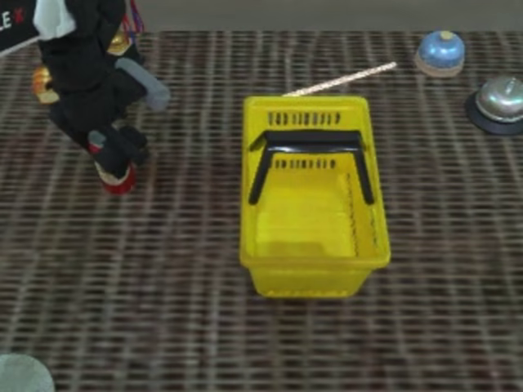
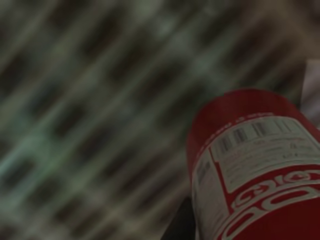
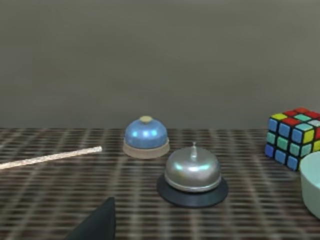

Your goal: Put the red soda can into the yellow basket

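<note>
The red soda can (image 1: 117, 178) is way off to the left of the yellow basket (image 1: 314, 260), sitting right under the left claw (image 1: 119, 153). From above only the can's lower red rim pokes out below the black fingers, so it looks roughly upright, long axis up and down, maybe a bit tilted; hard to call. In the left wrist view the can (image 2: 255, 170) fills the corner, label and barcode facing the camera, with the bench blurred behind it. So the claw looks clamped around the can, and I'd guess it's lifted or about to be.

The basket is open side up, black handles folded across its far half, so the near half is the clear drop zone. The move is basically a sideways carry rightward to the basket, left arm obviously. The right arm isn't in the top view; its camera just looks at two bells (image 3: 193, 171) and a puzzle cube (image 3: 294, 137).
</note>
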`<state>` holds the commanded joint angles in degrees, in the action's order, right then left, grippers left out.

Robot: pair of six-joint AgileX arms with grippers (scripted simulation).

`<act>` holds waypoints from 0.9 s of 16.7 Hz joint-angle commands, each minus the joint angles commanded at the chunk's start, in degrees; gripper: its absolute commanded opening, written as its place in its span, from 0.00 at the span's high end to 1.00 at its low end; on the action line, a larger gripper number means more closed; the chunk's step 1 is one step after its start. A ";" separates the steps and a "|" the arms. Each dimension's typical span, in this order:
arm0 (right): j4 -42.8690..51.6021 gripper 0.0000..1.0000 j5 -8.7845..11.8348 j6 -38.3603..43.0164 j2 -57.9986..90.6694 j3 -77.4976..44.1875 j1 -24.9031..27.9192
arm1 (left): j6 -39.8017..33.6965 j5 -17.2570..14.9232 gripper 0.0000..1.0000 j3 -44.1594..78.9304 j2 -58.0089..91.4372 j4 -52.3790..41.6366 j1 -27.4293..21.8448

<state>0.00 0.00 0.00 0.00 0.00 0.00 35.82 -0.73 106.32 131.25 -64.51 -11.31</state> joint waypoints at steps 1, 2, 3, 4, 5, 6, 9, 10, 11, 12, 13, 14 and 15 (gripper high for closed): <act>0.00 0.00 0.00 0.00 0.00 0.00 0.00 | -0.35 -0.99 1.00 -0.22 0.02 1.12 -0.16; 0.00 0.00 0.00 0.00 0.00 0.00 0.00 | -0.90 -2.45 1.00 -0.56 0.03 2.83 -0.36; 0.00 0.00 0.00 0.00 0.00 0.00 0.00 | -1.66 -4.35 1.00 -1.00 0.02 5.13 -0.59; 0.00 0.00 0.00 0.00 0.00 0.00 0.00 | -2.60 -6.62 1.00 -1.55 -0.03 7.98 -0.83; 0.00 0.00 0.00 0.00 0.00 0.00 0.00 | -3.72 -9.23 1.00 -2.20 -0.10 11.38 -1.09; 0.00 0.00 0.00 0.00 0.00 0.00 0.00 | -4.98 -12.15 1.00 -2.96 -0.22 15.28 -1.37; 0.00 0.00 0.00 0.00 0.00 0.00 0.00 | -9.56 -22.42 1.00 -5.92 -0.83 29.77 -2.31; 0.00 0.00 0.00 0.00 0.00 0.00 0.00 | -11.30 -26.21 1.00 -7.12 -1.13 35.32 -2.65; 0.00 0.00 0.00 0.00 0.00 0.00 0.00 | -13.12 -30.11 1.00 -8.42 -1.48 41.11 -3.00; 0.00 0.00 0.00 0.00 0.00 0.00 0.00 | -14.98 -34.08 1.00 -9.80 -1.89 47.07 -3.36; 0.00 0.00 0.00 0.00 0.00 0.00 0.00 | -16.88 -38.07 1.00 -11.25 -2.35 53.14 -3.71; 0.00 0.00 0.00 0.00 0.00 0.00 0.00 | -18.79 -42.05 1.00 -12.75 -2.87 59.21 -4.07; 0.00 0.00 0.00 0.00 0.00 0.00 0.00 | -20.70 -45.98 1.00 -14.28 -3.46 65.20 -4.41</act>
<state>0.00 0.00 0.00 0.00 0.00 0.00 15.12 -46.71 92.04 127.80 0.69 -15.72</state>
